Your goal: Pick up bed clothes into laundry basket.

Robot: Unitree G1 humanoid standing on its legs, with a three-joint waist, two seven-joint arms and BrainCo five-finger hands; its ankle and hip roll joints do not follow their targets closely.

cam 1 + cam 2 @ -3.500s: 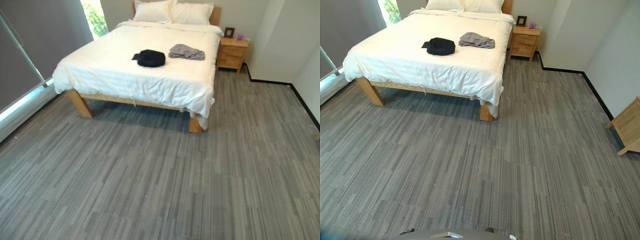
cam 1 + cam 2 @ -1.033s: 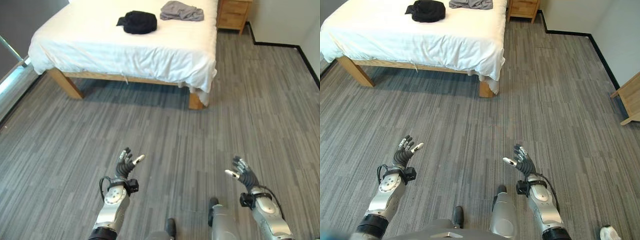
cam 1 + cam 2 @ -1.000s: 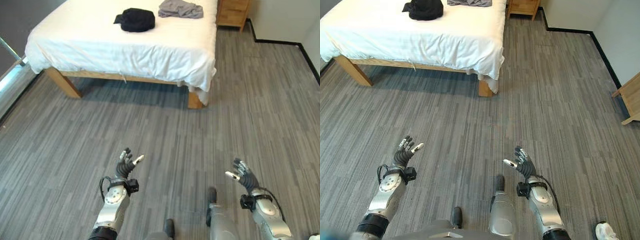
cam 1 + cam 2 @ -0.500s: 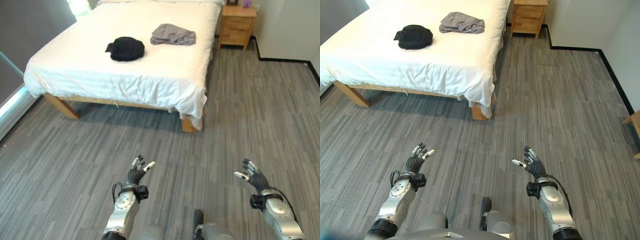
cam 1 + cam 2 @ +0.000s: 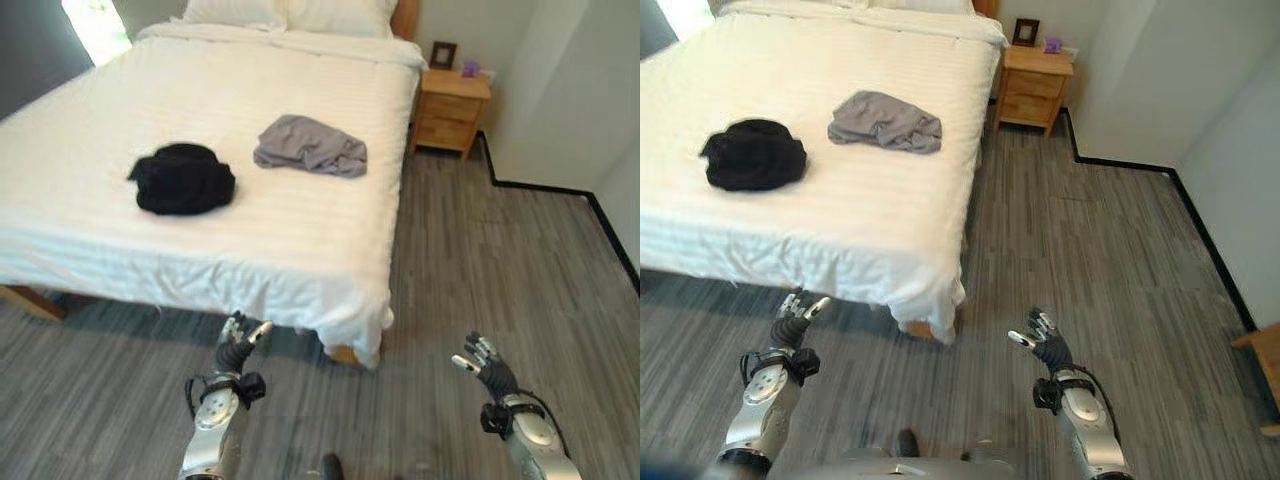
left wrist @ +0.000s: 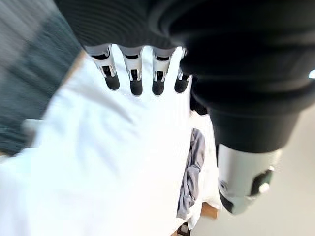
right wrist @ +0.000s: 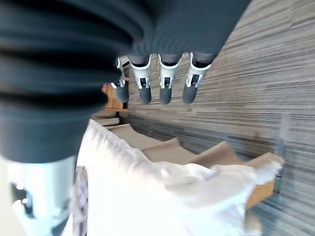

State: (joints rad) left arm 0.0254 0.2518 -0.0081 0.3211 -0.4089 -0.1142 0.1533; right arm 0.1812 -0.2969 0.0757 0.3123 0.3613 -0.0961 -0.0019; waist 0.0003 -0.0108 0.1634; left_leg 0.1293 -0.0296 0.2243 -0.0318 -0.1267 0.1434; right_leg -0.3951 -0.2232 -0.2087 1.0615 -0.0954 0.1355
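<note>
- Both empty: left hand (image 5: 236,340) and right hand (image 5: 484,363) raised, fingers spread.
- Black clothes (image 5: 183,178) lie mid-bed (image 5: 330,230), grey clothes (image 5: 310,145) nearer the right edge.
- I'd close in before reaching (no basket spotted).

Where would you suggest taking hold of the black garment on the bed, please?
Probably at the raised middle of the black garment: it lies bunched in a mound on the bed, so curl the fingers down over its top. The left robot hand, open at the foot edge, is nearer.
</note>
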